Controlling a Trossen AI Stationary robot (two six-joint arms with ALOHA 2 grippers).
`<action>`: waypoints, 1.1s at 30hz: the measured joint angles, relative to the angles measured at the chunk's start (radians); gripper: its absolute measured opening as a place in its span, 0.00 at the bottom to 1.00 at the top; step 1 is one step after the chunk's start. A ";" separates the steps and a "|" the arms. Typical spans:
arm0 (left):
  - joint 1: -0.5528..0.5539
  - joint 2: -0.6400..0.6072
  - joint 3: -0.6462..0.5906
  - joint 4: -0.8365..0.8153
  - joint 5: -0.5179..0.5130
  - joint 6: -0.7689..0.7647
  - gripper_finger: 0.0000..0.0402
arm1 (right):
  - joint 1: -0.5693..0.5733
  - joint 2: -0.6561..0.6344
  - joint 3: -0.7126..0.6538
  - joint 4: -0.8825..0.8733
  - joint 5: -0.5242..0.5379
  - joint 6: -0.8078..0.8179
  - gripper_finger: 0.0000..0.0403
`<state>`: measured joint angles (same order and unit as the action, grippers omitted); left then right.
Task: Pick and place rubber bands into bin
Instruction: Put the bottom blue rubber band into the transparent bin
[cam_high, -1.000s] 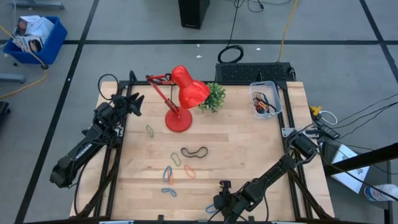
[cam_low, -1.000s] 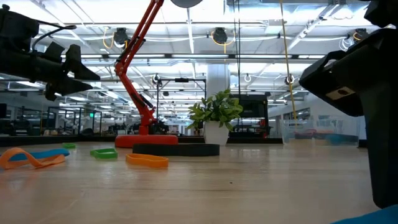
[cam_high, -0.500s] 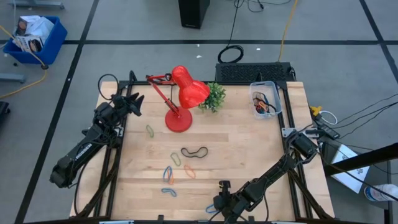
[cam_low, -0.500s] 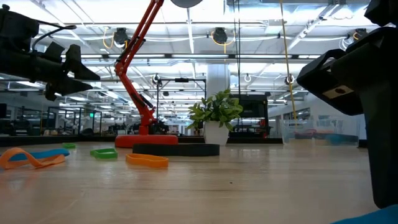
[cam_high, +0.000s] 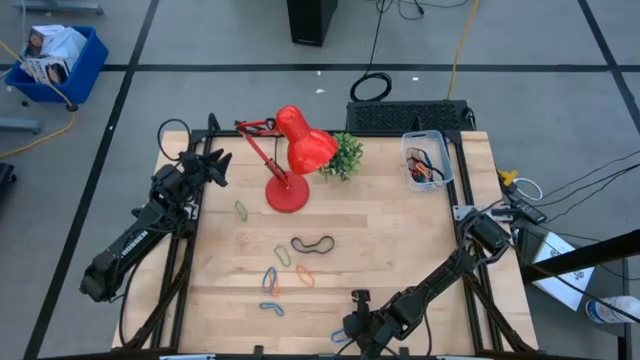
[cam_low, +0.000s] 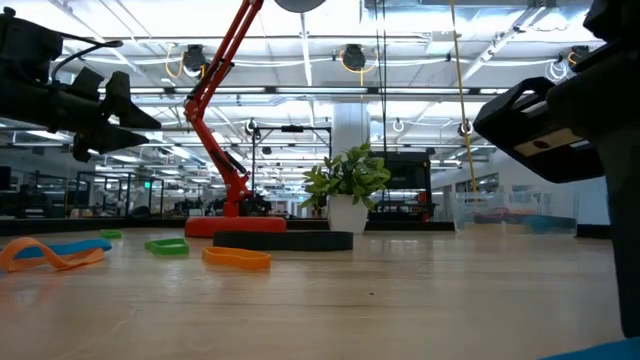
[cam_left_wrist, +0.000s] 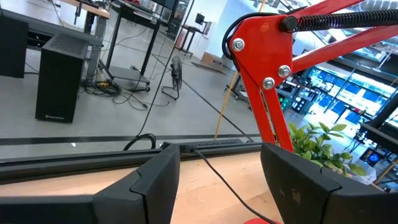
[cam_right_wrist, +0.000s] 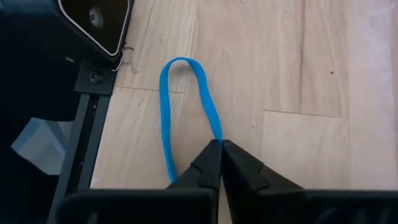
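the left gripper (cam_high: 213, 167) waits with its fingers apart and empty, the green band (cam_high: 241, 210) just ahead of it, while several loose rubber bands (cam_high: 288, 262) lie between it and the right gripper (cam_high: 352, 329), whose fingers are pinched tight on a blue band (cam_right_wrist: 186, 106) at the table's near edge. a few bands already sit in the bin (cam_high: 425, 159), far beyond the right gripper at the back corner, so i judge most of the job remains. the red lamp (cam_high: 295, 150) and small plant (cam_high: 346, 154) stand left of a straight carry to the bin and shouldn't block it.
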<state>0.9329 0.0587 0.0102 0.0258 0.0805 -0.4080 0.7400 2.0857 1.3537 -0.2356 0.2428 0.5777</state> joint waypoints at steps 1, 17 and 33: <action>0.000 0.000 0.000 0.000 0.000 0.000 0.57 | 0.001 -0.003 0.000 -0.002 0.010 -0.010 0.01; 0.000 0.000 0.000 0.000 0.000 0.006 0.57 | -0.006 -0.491 -0.001 -0.518 0.743 0.025 0.00; 0.000 0.000 0.000 0.000 -0.002 0.022 0.57 | -0.383 -0.875 -0.228 -1.089 0.869 0.437 0.00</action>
<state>0.9325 0.0589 0.0103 0.0257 0.0780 -0.3856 0.3566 1.2109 1.1260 -1.3246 1.1113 1.0143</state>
